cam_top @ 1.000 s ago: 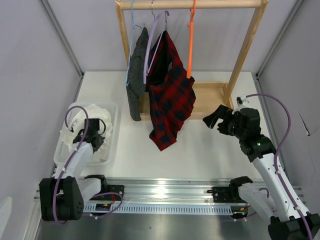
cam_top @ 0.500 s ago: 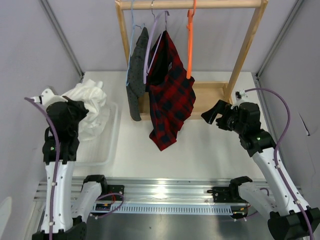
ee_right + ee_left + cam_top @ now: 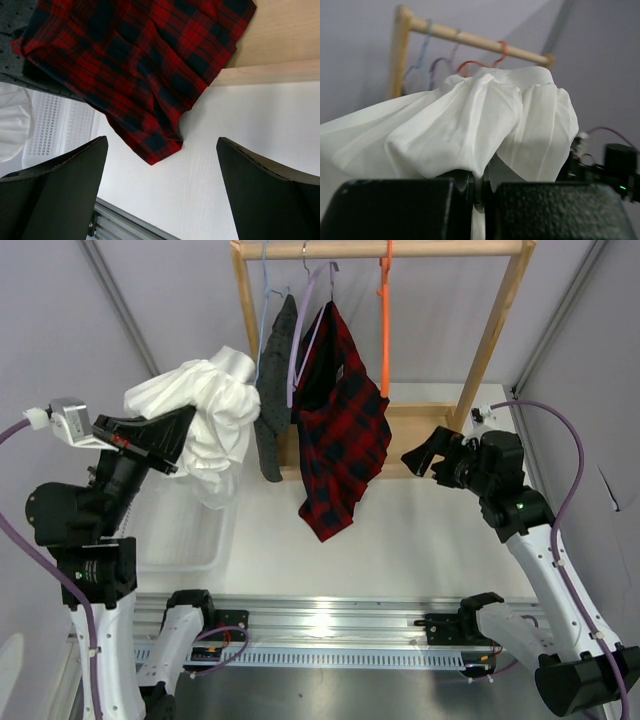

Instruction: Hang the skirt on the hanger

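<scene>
The skirt is being pinched, bunched, in the left hand, aloft above the tray and just beside the grey garment. The right hand is being held spread over the table. The hanger is being carried by the rail.

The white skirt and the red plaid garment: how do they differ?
The skirt is plain white; the plaid garment is red-and-black checked. The skirt is bunched, held aloft by the left gripper; the plaid garment hangs from a lavender hanger. Both are soft cloth.
</scene>
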